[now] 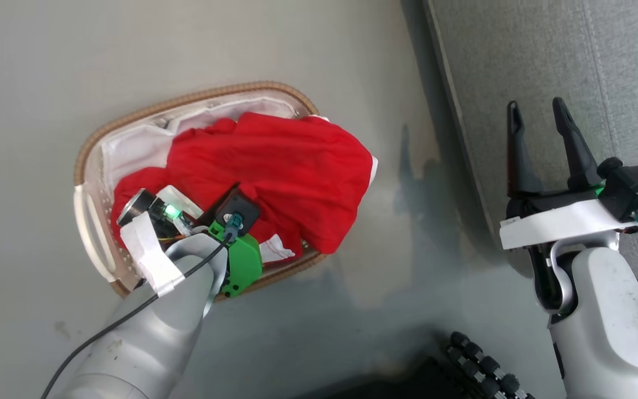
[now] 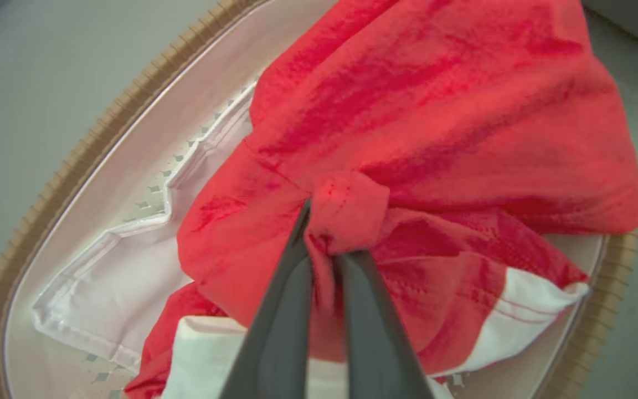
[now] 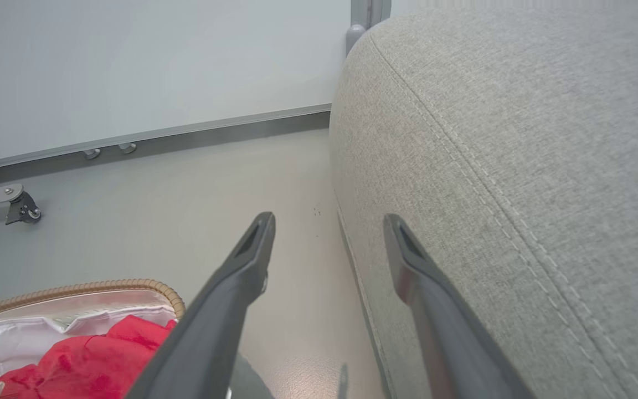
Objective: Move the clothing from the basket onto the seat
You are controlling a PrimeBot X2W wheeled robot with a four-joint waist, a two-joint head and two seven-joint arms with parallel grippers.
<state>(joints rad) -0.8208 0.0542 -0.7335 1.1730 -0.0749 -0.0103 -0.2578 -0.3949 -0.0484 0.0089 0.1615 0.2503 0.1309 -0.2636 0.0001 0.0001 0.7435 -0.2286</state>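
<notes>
Red clothing (image 1: 274, 166), perhaps two pieces, heaped in basket (image 1: 252, 86).

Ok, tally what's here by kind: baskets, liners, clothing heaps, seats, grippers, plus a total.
Baskets: 1 (basket)
Liners: 1 (white liner)
Clothing heaps: 1 (red clothing; separate garments can't be told)
Seats: 1 (grey seat)
Grippers: 2 (left gripper, fingers shut on that clothing; right gripper, fingers open)
Total: 6

Left arm (image 1: 147, 332) reaches down into the basket (image 1: 241, 87), left gripper (image 2: 324, 244) pinched tight on a fold of the clothing (image 2: 435, 111); right gripper (image 1: 538, 111) hovers well right of the basket, fingers spread, empty.
</notes>
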